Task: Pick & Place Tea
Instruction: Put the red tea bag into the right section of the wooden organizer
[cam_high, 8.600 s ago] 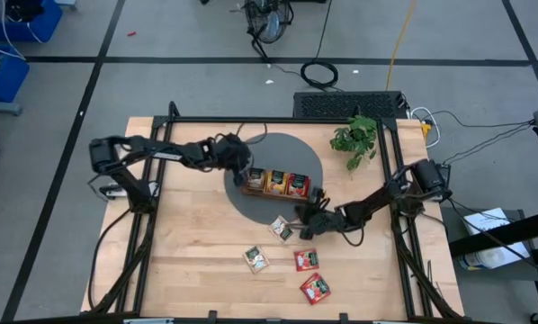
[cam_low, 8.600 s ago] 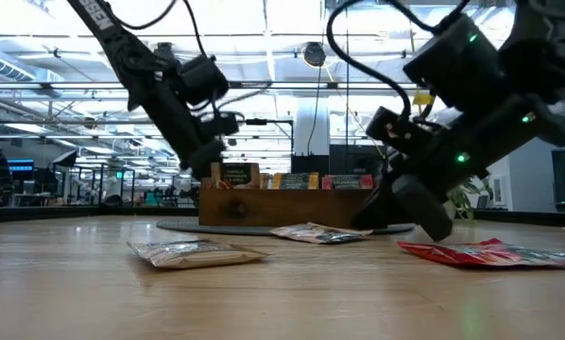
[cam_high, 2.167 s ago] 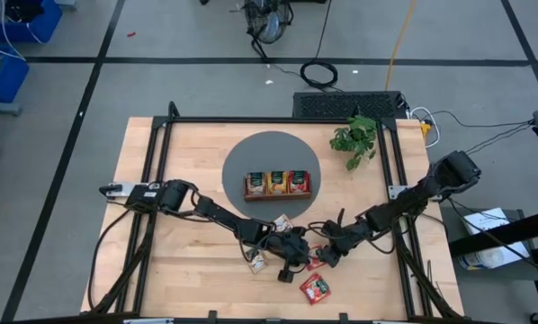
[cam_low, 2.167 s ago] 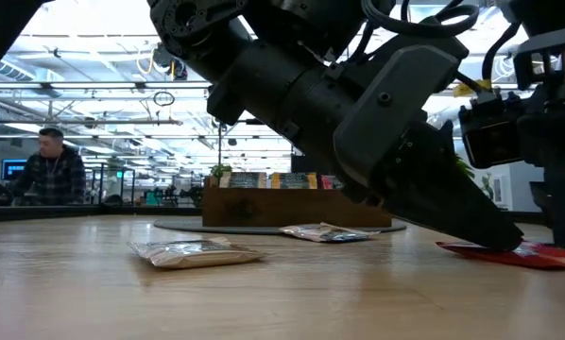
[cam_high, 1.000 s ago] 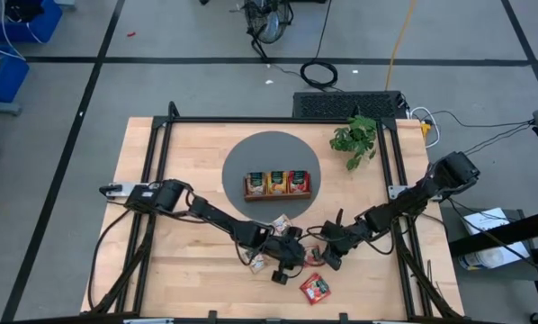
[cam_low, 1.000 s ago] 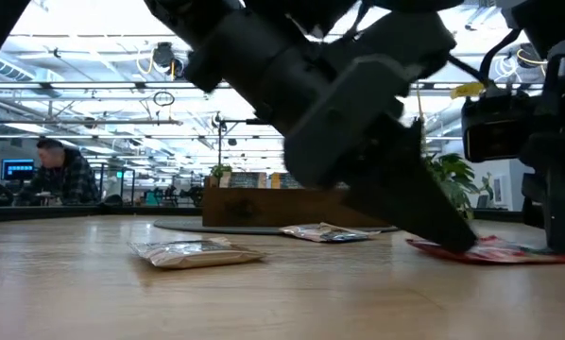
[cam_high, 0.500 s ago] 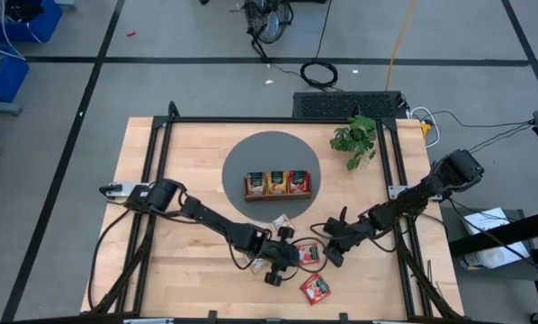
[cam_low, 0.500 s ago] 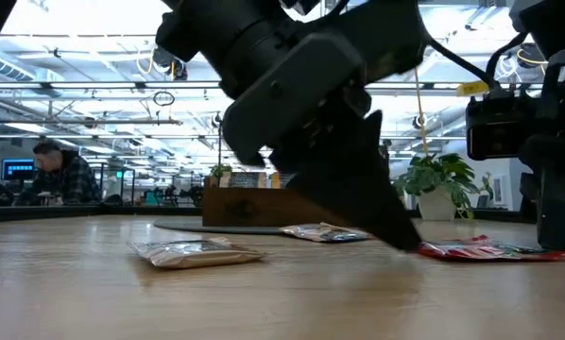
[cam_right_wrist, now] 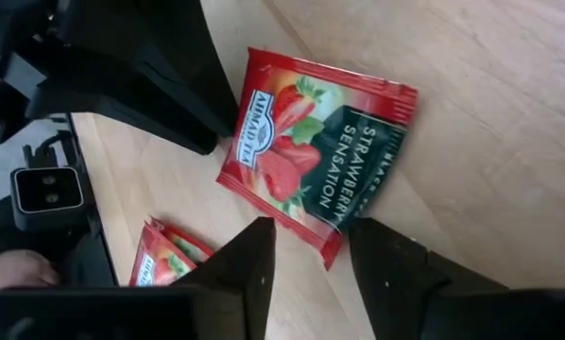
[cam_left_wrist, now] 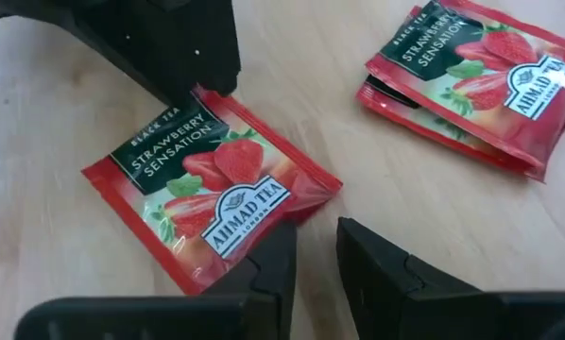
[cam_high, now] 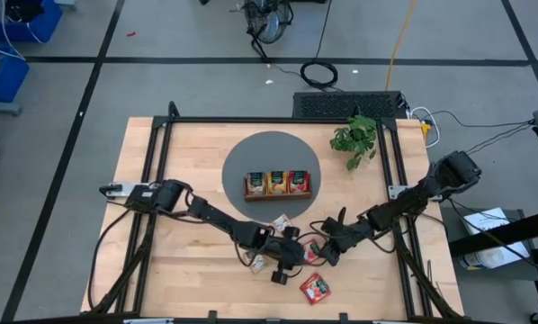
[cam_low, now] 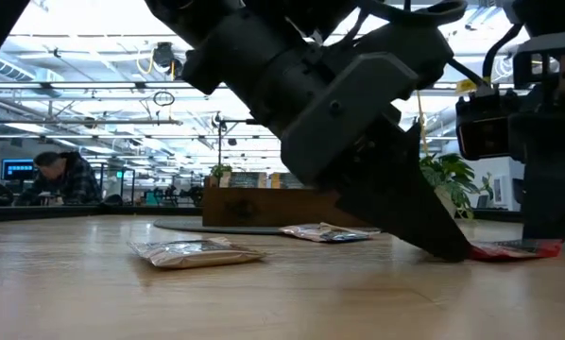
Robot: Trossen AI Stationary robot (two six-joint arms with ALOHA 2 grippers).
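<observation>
- High view: both arms reach low to the near middle of the worktop (cam_high: 188,162), the left claw (cam_high: 291,255) and the right claw (cam_high: 321,253) meeting from opposite sides over one red sachet (cam_high: 310,253) — likely so one can steady it while the other picks it up. More tea lies near: a second red sachet (cam_high: 316,288), a pale one (cam_high: 282,224), and filled slots in the wooden tray (cam_high: 277,184) on its grey disc (cam_high: 237,157). A plant (cam_high: 355,137) stands at the far right.
- Low view: the red sachet lies flat on the wood, not lifted.
- Left wrist view: the left claw's fingers are slightly apart, empty, at the sachet's edge.
- Right wrist view: the right claw's fingers are apart, straddling the opposite edge.
- Beyond: a lit hall, a seated person (cam_low: 60,175).
</observation>
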